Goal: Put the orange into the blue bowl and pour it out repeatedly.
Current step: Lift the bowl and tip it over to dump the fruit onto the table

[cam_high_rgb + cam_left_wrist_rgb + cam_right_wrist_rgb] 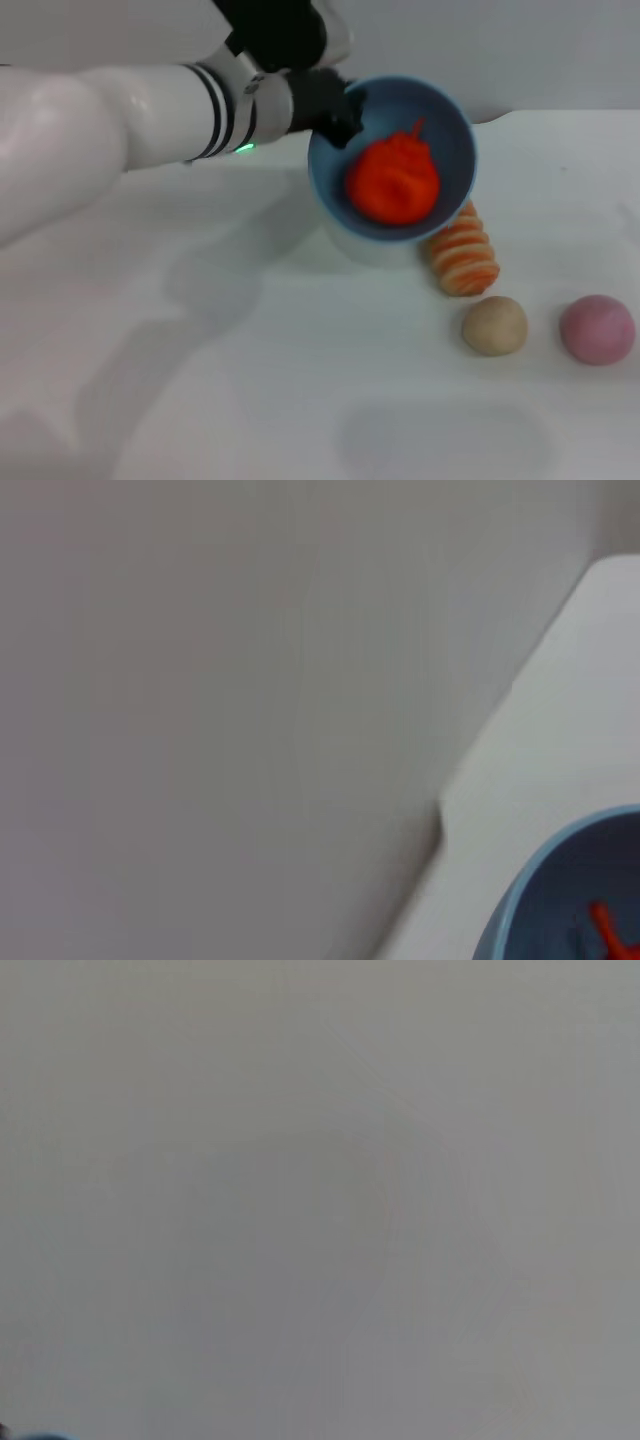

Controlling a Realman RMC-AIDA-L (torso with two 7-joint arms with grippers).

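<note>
We see left hand (335, 108) clenched on rim of blue bowl (455, 150), bowl lifted off surface (250, 400) and tipped toward camera. Orange (393, 180) sits inside bowl. Striped bread loaf (463, 255) just beside bowl; tan ball (494, 325) and pink ball (597, 329) nearer. Right hand out of sight.

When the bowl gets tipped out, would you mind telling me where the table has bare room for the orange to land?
The left gripper holds the blue bowl tilted, the orange inside. Bare table lies to the robot's left of the bowl and along the near edge. It is crowded under the bowl's right: the striped loaf, beige ball and pink ball.
</note>
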